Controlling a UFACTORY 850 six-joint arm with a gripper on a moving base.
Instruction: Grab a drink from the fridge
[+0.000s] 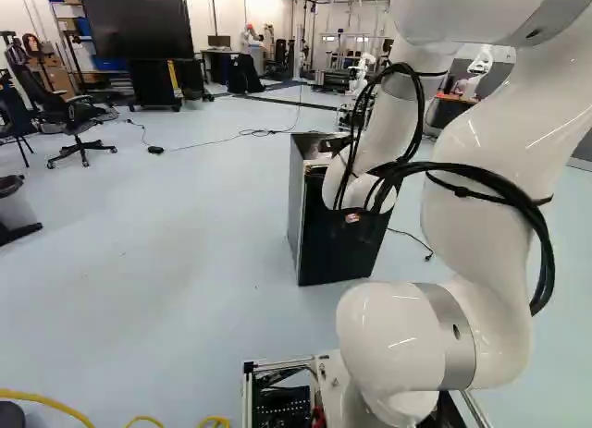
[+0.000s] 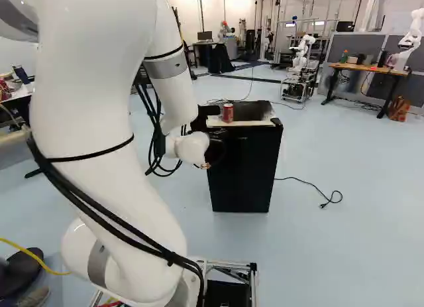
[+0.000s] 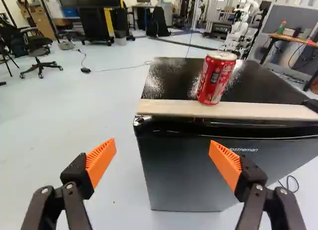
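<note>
Standing upright on the small black fridge (image 2: 243, 178), the red drink can (image 3: 216, 78) sits at the pale flat strip (image 3: 228, 110) along the top's front edge. The black two-fingered gripper (image 2: 216, 149) is released, its orange pads (image 3: 101, 160) spread wide with nothing between them. In the wrist view the fridge's front corner lies ahead of the gap, and the can is ahead too, apart from both fingers. The fridge door (image 3: 198, 165) looks closed. A black cable (image 2: 311, 185) with a plug trails over the pale blue floor (image 2: 344, 254) beside the fridge. Farther off are a black wheeled office chair (image 1: 81, 123), a large dark screen (image 1: 139, 28), a wooden-topped table (image 2: 368, 67) and another white robot (image 2: 303, 55).
</note>
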